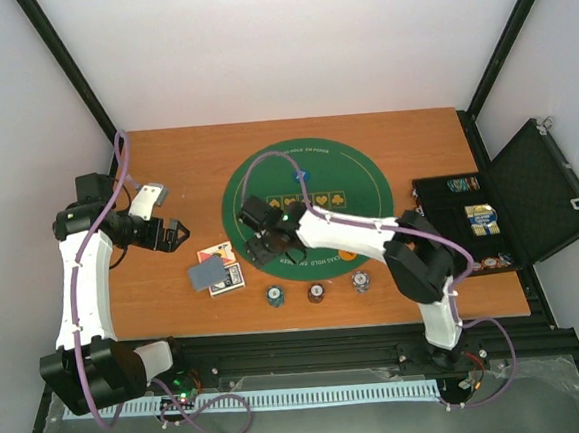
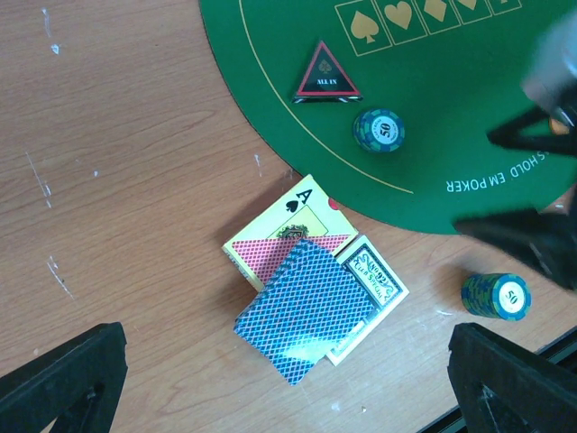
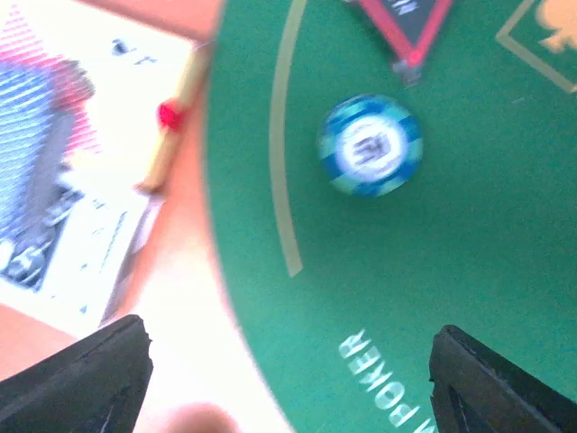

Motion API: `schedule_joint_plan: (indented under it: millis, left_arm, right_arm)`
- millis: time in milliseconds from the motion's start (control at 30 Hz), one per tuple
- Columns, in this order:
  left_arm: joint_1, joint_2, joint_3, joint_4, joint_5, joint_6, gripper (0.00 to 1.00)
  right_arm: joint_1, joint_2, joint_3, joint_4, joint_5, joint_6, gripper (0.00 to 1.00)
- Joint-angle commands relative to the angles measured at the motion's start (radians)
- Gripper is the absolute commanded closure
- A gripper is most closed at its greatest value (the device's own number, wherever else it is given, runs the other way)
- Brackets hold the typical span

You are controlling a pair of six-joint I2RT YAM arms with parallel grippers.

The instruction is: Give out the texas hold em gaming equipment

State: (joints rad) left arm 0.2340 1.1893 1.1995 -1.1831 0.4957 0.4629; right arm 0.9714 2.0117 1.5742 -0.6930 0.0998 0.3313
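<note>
Your left hand (image 1: 176,233) hangs over the left part of the tabletop (image 1: 165,166), fingers spread wide with nothing between them. It looks down on the playing cards (image 2: 302,311), which probably puts it there to take them next. They lie in a loose heap on bare wood toward the near edge, a grey-blue-backed stack overlapping a face-up ace of spades, just off the left rim of the green mat (image 1: 367,185). A heap that flat will likely need a low, careful pinch at one edge. Your right hand (image 1: 263,241) reaches across to the mat's left side, fingers apart and holding nothing. Below it a teal chip (image 3: 371,144) lies flat on the felt, touched by neither finger and close to the triangular marker (image 2: 325,74). It looks set down there as a stake, and the wide opening should let you lift away without dragging it. Along the near edge, just off the mat, a teal stack (image 1: 273,296), a brown stack (image 1: 316,294) and a grey-white stack of chips sit spaced apart, seemingly one per seat. At the right edge the black case (image 1: 528,193) stands open with more chips and a deck inside, so there is probably more to distribute.
</note>
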Motion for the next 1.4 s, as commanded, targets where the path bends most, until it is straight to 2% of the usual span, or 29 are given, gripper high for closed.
schedule_joint_plan:
  millis: [0,167,433,900,1300,1367]
  left_arm:
    - [0.005,-0.008,0.018,0.004,0.018,-0.017,0.00]
    - [0.005,-0.010,0.028,-0.002,0.015,-0.018,0.00]
    - [0.005,-0.025,0.037,-0.015,0.008,-0.016,0.00]
    - [0.005,-0.028,0.050,-0.023,0.007,-0.015,0.00]
    - [0.006,-0.033,0.050,-0.026,0.002,-0.013,0.00]
    - [0.005,-0.033,0.052,-0.026,0.001,-0.011,0.00]
  right_arm:
    - [0.101,-0.115,-0.145,0.044,0.020,0.057,0.15]
    - [0.183,-0.154,-0.252,0.074,0.041,0.126,0.13]
    - [0.210,-0.114,-0.270,0.082,0.052,0.146,0.16]
    - [0.225,-0.107,-0.299,0.104,0.038,0.167,0.38]
    - [0.226,-0.095,-0.307,0.098,0.041,0.166,0.45]
    - [0.226,-0.098,-0.308,0.098,0.046,0.167,0.52]
